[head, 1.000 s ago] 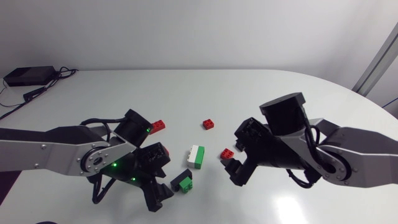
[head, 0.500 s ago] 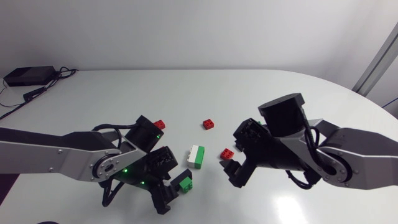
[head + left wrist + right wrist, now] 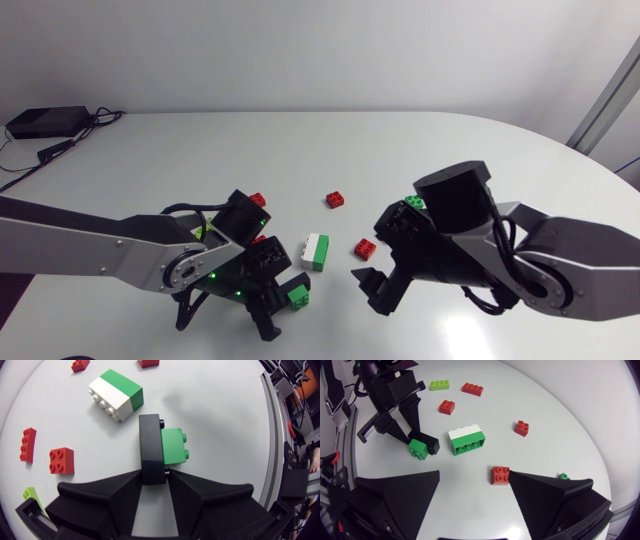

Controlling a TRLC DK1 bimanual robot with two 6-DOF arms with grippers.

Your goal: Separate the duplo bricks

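Left gripper (image 3: 154,477) clamped on black-green brick pair (image 3: 173,446); right gripper (image 3: 474,477) spread wide. Loose: four red bricks (image 3: 446,406), one white-green stack (image 3: 466,440), one lime brick (image 3: 439,384).

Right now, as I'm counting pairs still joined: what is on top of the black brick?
A small green brick is stuck on the black brick; the pair lies sideways. The left gripper covers the black brick's near end, hiding the grip.

The left arm (image 3: 80,245) and right arm (image 3: 590,270) are silver-grey links with rounded black joints. Small green lights (image 3: 210,275) dot the left wrist, and black cables (image 3: 178,212) loop beside it. The left hand (image 3: 156,476) and right hand (image 3: 474,474) each have 2 broad matte black wedge fingers.
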